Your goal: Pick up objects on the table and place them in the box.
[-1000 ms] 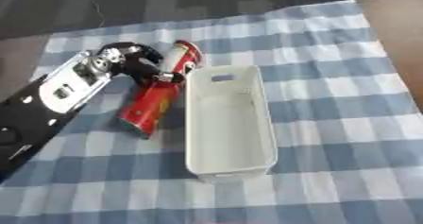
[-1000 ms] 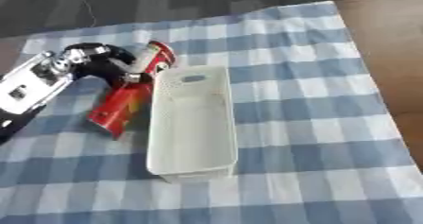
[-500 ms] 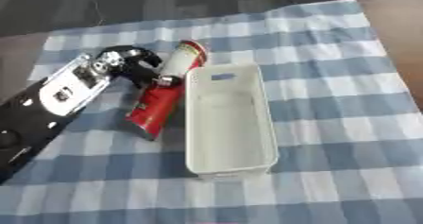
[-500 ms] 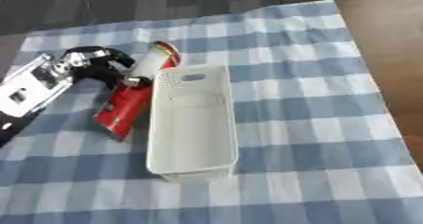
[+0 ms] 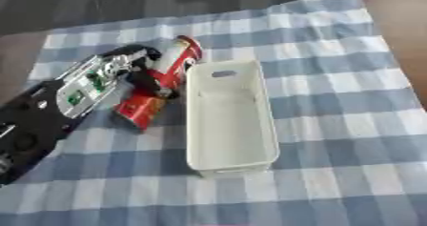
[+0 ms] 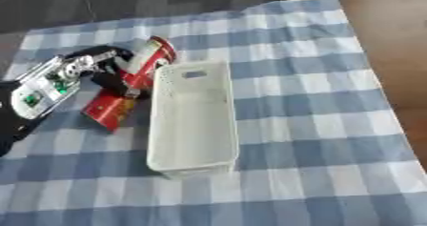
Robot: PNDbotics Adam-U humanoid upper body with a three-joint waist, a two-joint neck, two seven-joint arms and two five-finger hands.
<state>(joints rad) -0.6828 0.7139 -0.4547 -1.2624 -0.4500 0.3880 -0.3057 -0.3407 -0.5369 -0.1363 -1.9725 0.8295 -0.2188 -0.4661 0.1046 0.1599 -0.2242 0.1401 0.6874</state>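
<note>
Left hand [image 5: 143,75], reaching in from eight o'clock, has its dark fingers curled round the middle of the red tube-shaped package [image 5: 158,90], so it is grasping it; the right hand shows in neither view. Nearest the camera, the white box [image 5: 236,158] stands empty on the blue checked cloth [image 5: 333,125], its long axis running from six to twelve o'clock. At nine o'clock of the box lies the package, slanted, its capped end near the box's far left corner and apparently touching the wall. To do this step well, I judge the hand should lift the package clear of the rim before swinging it toward three o'clock, turn it parallel with the box's length, and lower it inside before letting go.
</note>
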